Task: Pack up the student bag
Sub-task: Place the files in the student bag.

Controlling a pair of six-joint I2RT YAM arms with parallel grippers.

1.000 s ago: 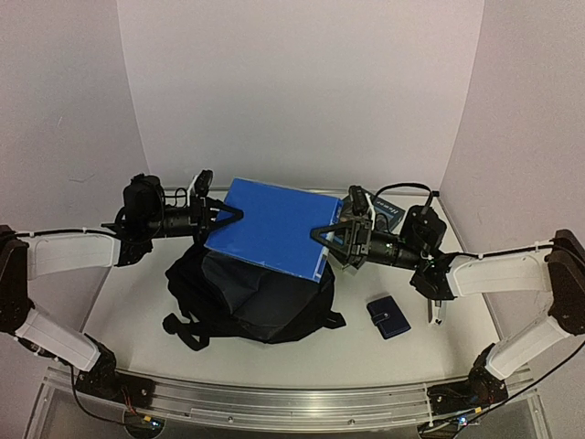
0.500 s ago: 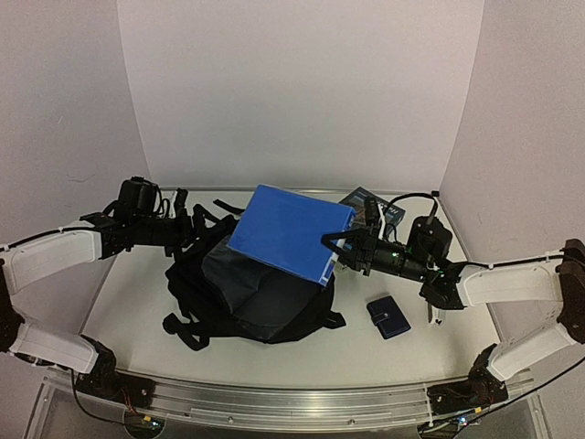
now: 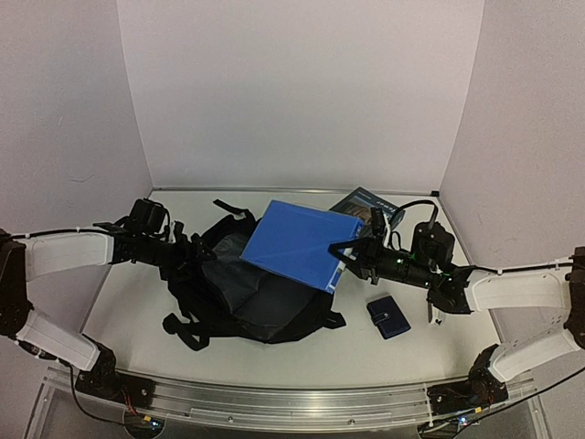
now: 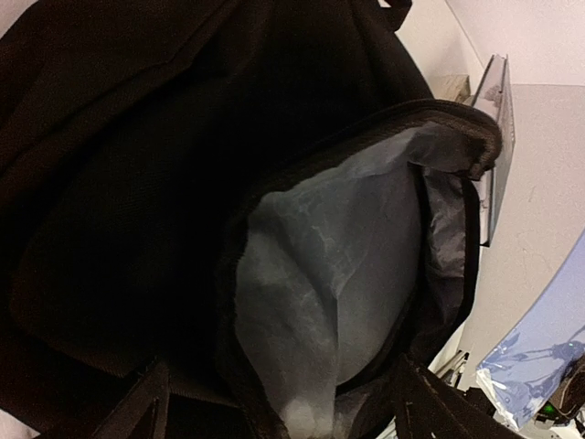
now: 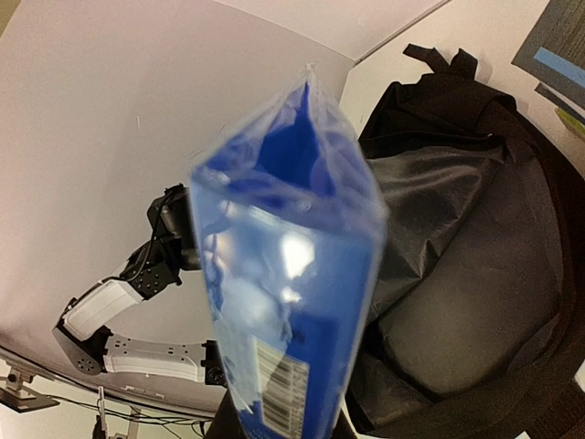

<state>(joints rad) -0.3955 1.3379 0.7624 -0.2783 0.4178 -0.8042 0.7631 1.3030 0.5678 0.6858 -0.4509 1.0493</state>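
The student bag (image 3: 239,297) lies open in the middle of the table, black with grey lining (image 4: 329,265). A blue plastic-wrapped folder (image 3: 298,243) hangs tilted over the bag's far right part. My right gripper (image 3: 341,257) is shut on the folder's right edge; in the right wrist view the folder (image 5: 292,302) fills the middle and hides the fingers. My left gripper (image 3: 189,252) is low at the bag's left side. It stands open, its fingers (image 4: 137,412) wide apart on either side of the bag's opening rim.
A small dark-blue wallet (image 3: 388,317) lies on the table right of the bag. A dark book (image 3: 369,202) lies at the back right near the wall. Shoulder straps (image 3: 187,329) spill out at the bag's near left.
My left gripper let go of the folder's left edge, opened and dropped to the bag's opening. The right gripper alone now holds the folder, shifted a little right and lower.
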